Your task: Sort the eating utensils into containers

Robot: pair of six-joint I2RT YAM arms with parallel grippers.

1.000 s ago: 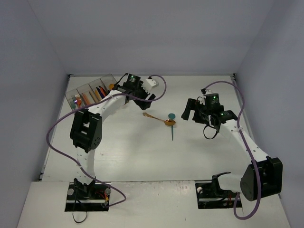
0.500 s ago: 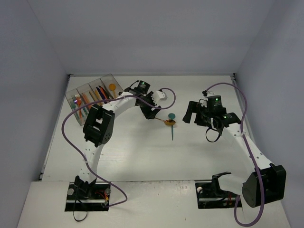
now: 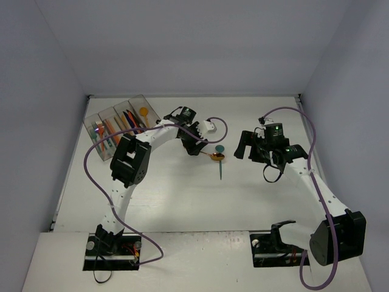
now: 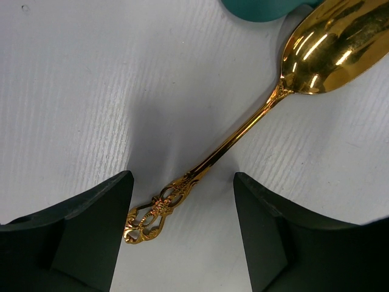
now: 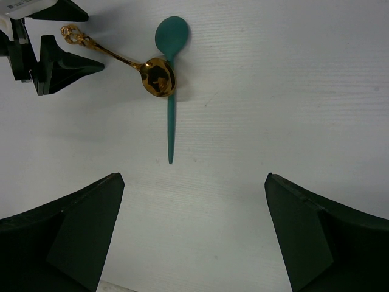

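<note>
The left wrist view cuts off the bowl of the gold spoon (image 4: 243,126). Of the teal spoon (image 4: 261,7) only a sliver shows there.

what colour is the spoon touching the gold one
The spoon is teal all over, clearest in the right wrist view.

A white table (image 3: 170,201) fills the middle of the top view; up close its surface looks finely ribbed. Pale lilac-grey walls enclose it: a back wall (image 3: 194,48) across the upper frame, a left wall (image 3: 30,121) and a right wall (image 3: 355,91) at the sides. A lighter ledge (image 3: 194,261) runs along the bottom edge.
</note>
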